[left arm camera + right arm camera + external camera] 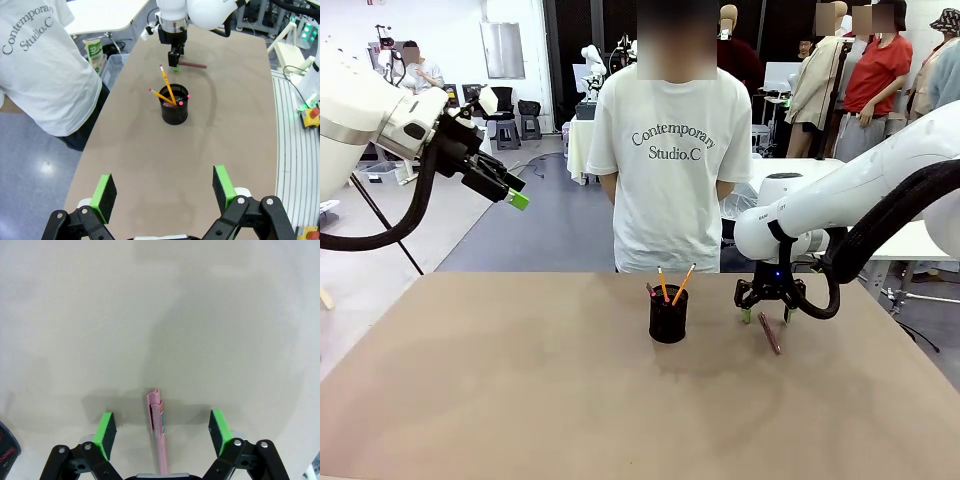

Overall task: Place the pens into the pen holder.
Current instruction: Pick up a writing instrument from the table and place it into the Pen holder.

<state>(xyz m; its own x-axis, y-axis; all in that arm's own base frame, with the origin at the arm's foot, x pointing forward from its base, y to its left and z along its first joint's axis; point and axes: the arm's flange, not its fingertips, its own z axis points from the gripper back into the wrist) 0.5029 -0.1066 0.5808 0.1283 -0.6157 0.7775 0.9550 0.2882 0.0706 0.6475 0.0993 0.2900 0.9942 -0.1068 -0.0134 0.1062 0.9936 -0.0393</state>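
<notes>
Front view, left to right: the left gripper (517,199) hangs raised above the table's (520,400) left side, well apart from every task object, its green-padded fingers spread wide and holding nothing; near the table's middle stands the pen holder (668,318), a black mesh cup, upright, with two orange-yellow pencils (672,284) leaning out of its mouth and a red-tipped end just showing at the rim; behind it, at the far edge, stands a person in a white T-shirt (670,160); to the right of the cup the right gripper (765,315) points down at the table, jaws wide, with the brownish-pink pen (770,333) lying flat on the surface beneath it.

Left wrist view: the green pads (106,191) stand far apart over bare table; the cup, pencils and the other arm lie farther off.

Right wrist view: the pen lies between the spread fingers (106,427), touching neither pad; the table surface shows on both sides of it.
</notes>
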